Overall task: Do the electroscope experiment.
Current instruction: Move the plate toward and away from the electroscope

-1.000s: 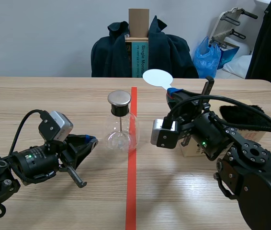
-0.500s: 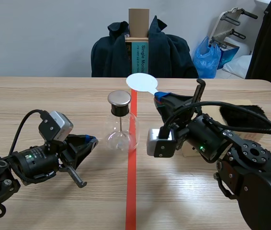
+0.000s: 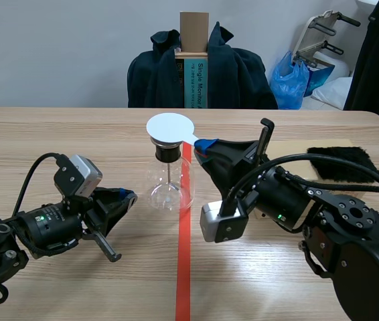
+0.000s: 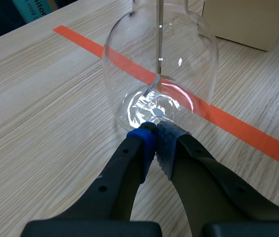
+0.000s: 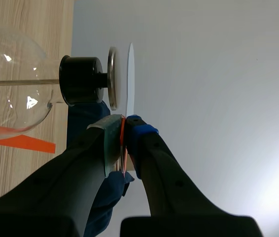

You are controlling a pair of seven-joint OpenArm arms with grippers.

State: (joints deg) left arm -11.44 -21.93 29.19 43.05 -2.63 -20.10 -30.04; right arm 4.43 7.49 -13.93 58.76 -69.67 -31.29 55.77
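The left pincer (image 4: 155, 134), tips pressed together on nothing, is resting low beside the glass flask (image 3: 169, 184) standing on the surface (image 3: 76, 134). The right pincer (image 3: 206, 144), nearer the top, is pinching the white disc (image 3: 167, 127) by its handle, holding it flat just over the metal cap (image 5: 112, 79), seemingly not touching.

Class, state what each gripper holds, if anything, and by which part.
Right gripper holds the white disc by its stem. Left gripper is shut on nothing.
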